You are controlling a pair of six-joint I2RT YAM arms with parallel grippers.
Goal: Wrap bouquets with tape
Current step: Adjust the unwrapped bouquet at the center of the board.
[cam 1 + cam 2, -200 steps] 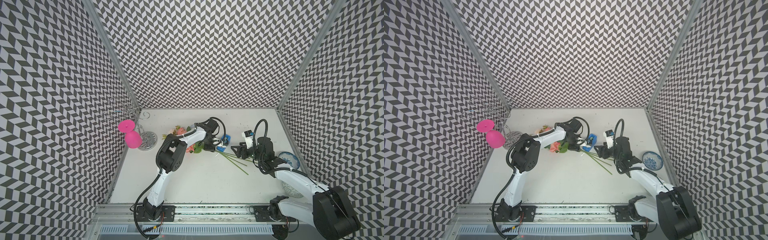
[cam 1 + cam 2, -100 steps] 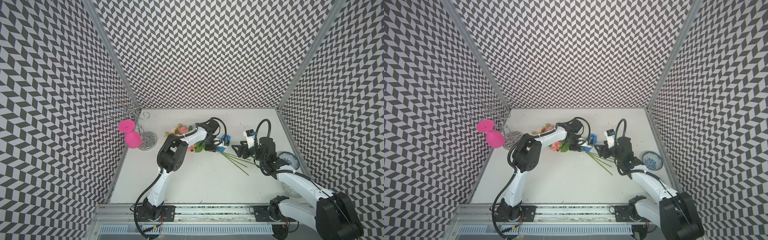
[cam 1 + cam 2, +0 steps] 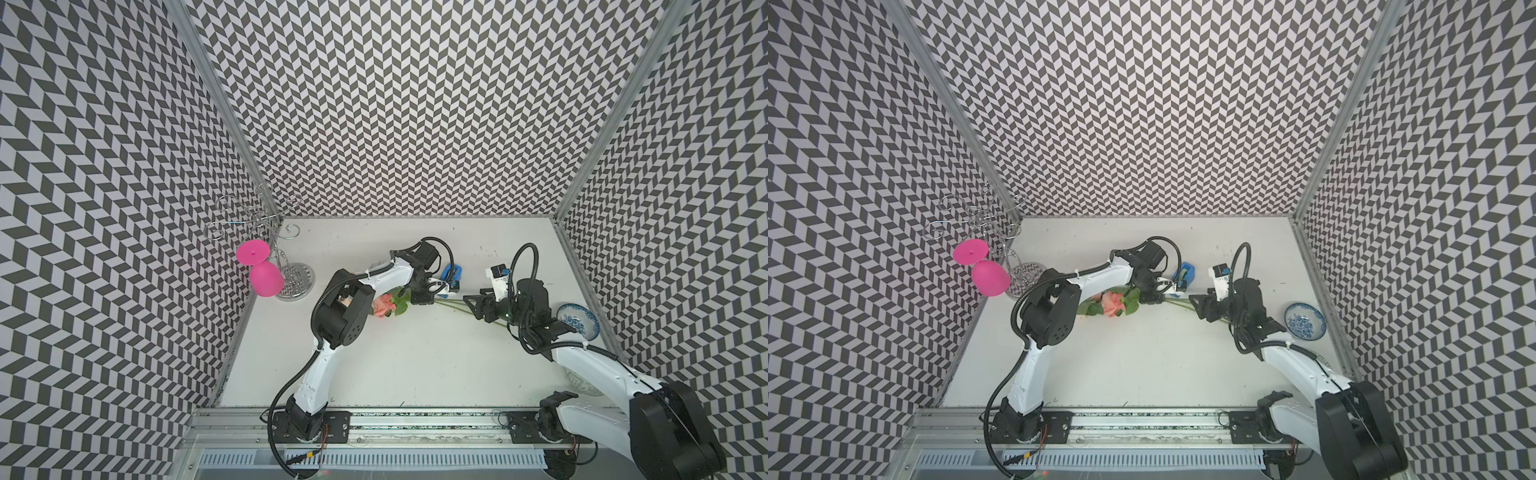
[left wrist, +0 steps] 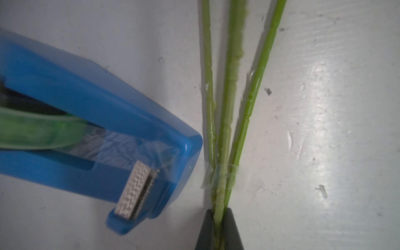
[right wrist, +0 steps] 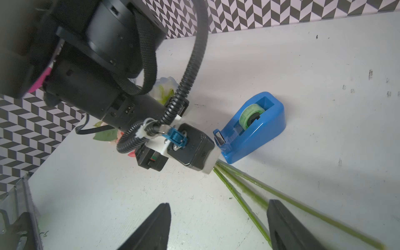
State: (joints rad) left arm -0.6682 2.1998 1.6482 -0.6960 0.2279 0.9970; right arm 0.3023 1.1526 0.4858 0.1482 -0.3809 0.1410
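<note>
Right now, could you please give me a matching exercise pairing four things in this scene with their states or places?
1 left gripper
2 right gripper
3 tape dispenser
4 pink goblet

A hanging upside down on the wire rack
B shut on the bouquet stems
C standing on the table beside the stems
D open, near the stems' loose ends

Pairs: 1-B; 2-D; 3-C; 4-A

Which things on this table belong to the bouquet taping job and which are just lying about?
Job: green-stemmed artificial roses, gripped by the left hand; bright blue plastic tape dispenser.
Lying about: pink goblet; silver wire rack; blue-and-white patterned bowl.
</note>
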